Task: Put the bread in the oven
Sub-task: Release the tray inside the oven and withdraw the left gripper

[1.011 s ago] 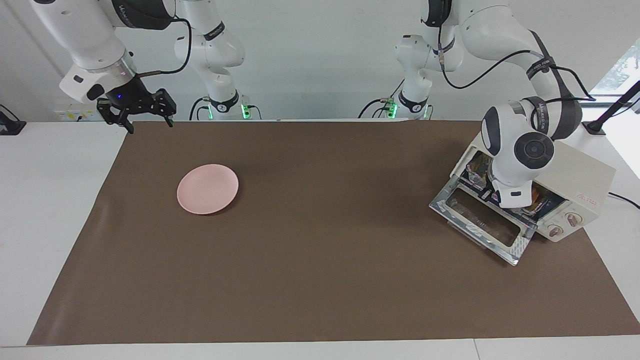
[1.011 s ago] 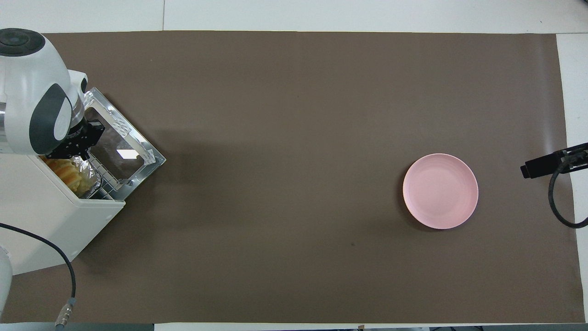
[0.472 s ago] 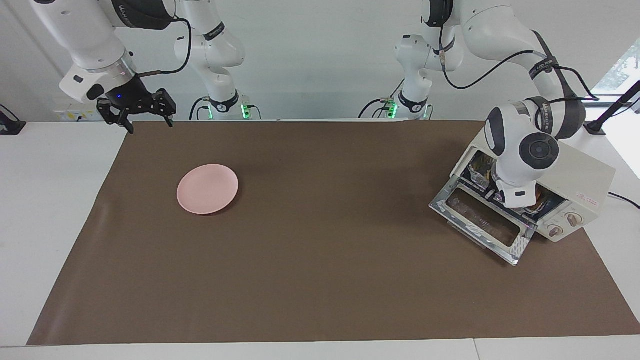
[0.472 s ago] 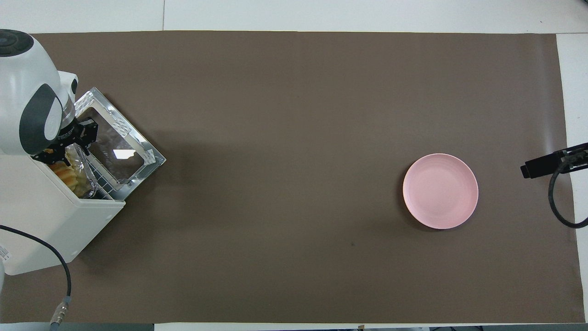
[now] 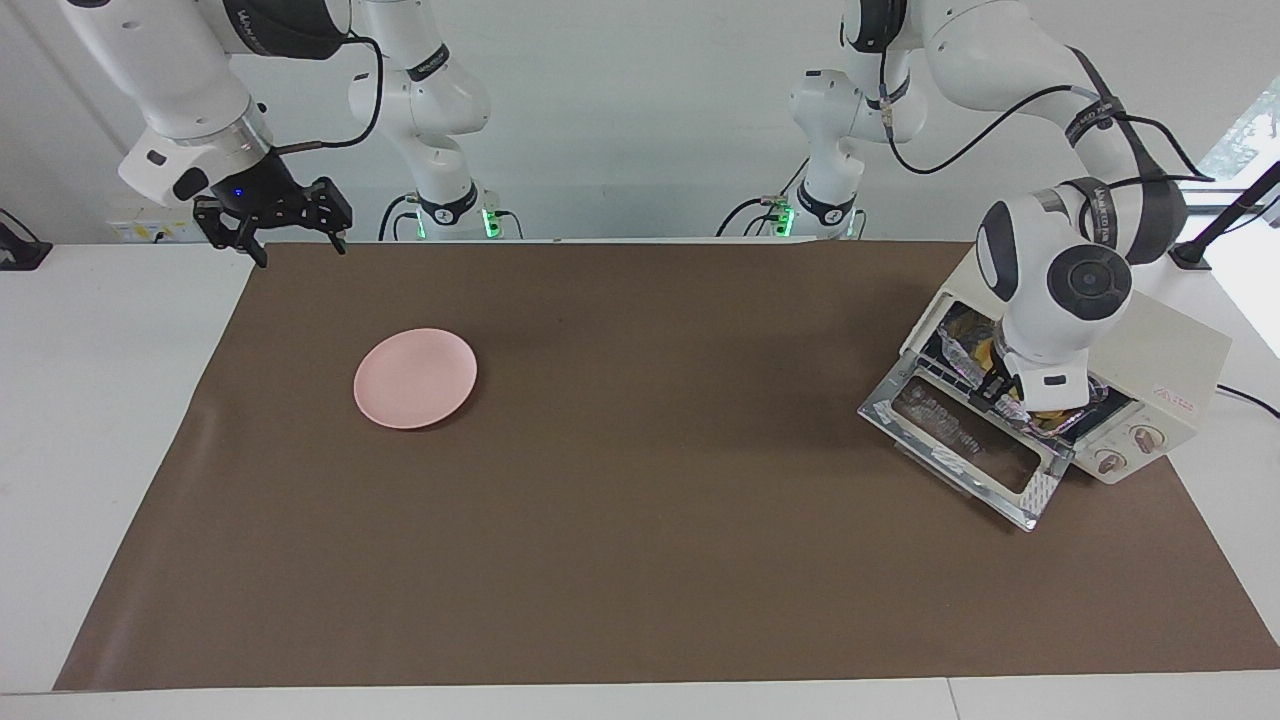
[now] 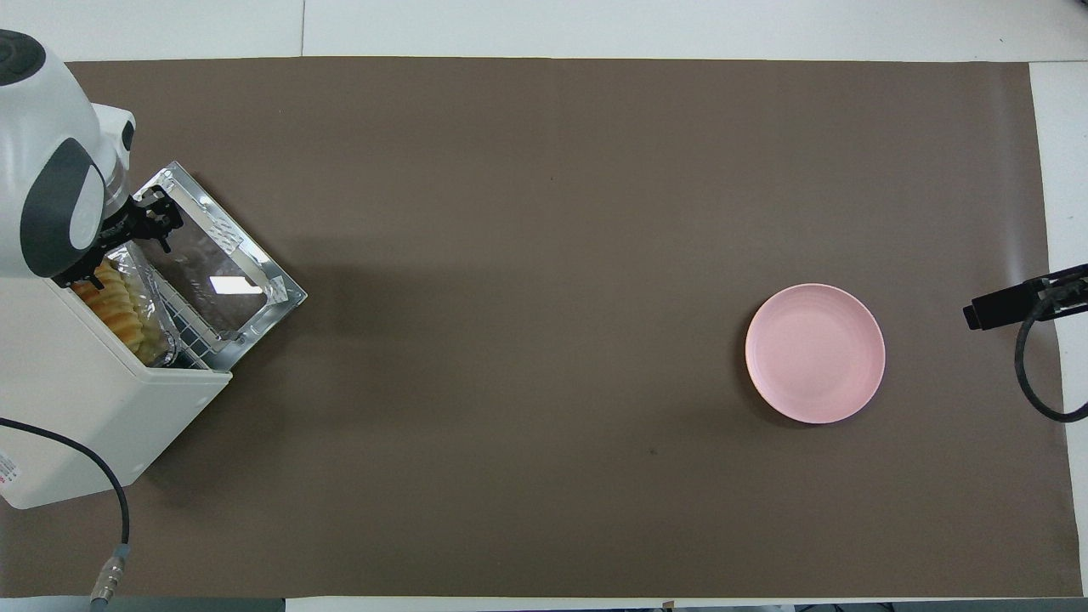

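Note:
The cream-white oven (image 5: 1160, 350) stands at the left arm's end of the table with its glass door (image 5: 965, 450) dropped open. The yellow-orange bread (image 6: 115, 306) lies in a crinkled foil tray (image 6: 157, 293) on the wire rack inside the oven; it shows a little in the facing view (image 5: 1043, 421). My left gripper (image 5: 1000, 386) hangs just above the oven's mouth (image 6: 140, 231), open and holding nothing. My right gripper (image 5: 298, 243) waits open above the mat at the right arm's end; only part of it shows in the overhead view (image 6: 996, 308).
A round pink plate (image 5: 415, 378) sits bare on the brown mat (image 5: 640, 560) toward the right arm's end, also in the overhead view (image 6: 815, 353). The oven's power cable (image 6: 119, 518) runs off to the right in the facing view.
My left gripper has lifted and drawn back from inside the oven's mouth, uncovering the bread in the foil tray. The right arm has not moved.

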`<action>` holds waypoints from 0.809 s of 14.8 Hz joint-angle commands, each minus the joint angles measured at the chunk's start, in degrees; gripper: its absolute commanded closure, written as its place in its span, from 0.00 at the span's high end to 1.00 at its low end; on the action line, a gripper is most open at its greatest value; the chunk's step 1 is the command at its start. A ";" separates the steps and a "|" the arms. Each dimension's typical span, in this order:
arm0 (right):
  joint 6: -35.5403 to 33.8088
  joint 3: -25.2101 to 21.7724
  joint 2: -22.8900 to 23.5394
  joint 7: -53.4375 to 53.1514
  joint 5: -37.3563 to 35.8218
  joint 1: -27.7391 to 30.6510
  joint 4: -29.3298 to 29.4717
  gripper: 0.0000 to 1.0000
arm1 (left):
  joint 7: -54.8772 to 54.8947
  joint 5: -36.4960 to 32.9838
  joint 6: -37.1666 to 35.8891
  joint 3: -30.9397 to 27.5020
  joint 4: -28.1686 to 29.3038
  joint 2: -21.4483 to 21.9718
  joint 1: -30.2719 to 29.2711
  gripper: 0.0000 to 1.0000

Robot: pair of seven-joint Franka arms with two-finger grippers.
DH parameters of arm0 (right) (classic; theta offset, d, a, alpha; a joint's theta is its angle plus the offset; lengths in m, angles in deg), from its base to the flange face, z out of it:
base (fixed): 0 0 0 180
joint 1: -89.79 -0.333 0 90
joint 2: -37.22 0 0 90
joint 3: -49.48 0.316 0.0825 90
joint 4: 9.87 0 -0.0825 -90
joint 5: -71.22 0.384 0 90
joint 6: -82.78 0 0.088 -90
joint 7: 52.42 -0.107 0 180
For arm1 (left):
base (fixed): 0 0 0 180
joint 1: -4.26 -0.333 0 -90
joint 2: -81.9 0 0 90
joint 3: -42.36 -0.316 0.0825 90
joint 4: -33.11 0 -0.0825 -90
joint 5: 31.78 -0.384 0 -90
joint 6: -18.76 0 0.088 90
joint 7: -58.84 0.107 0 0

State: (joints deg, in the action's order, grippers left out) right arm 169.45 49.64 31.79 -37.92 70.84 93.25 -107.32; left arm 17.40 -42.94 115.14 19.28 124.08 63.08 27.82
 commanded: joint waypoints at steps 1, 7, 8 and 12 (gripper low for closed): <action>-0.72 0.54 -0.81 0.98 -0.59 0.67 -0.28 1.00 | 0.92 4.63 -0.57 -0.38 -4.11 1.15 -0.45 1.00; -0.72 0.54 -0.81 0.98 -0.59 0.67 -0.28 1.00 | 16.43 9.05 -8.98 -0.21 -7.66 10.88 -2.30 1.00; -0.63 0.54 -0.81 0.98 -0.59 0.67 -0.28 1.00 | 22.56 8.96 -12.49 -0.04 -6.95 12.48 -2.21 1.00; -0.72 0.54 -0.81 0.98 -0.59 0.67 -0.28 1.00 | 40.53 8.88 -22.19 16.16 -2.66 20.37 -18.92 1.00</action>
State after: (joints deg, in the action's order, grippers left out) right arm 169.45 49.64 31.79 -37.92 70.84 93.25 -107.32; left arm 50.79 -34.76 94.62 24.99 115.81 77.70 20.67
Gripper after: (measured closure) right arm 0.000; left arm 0.000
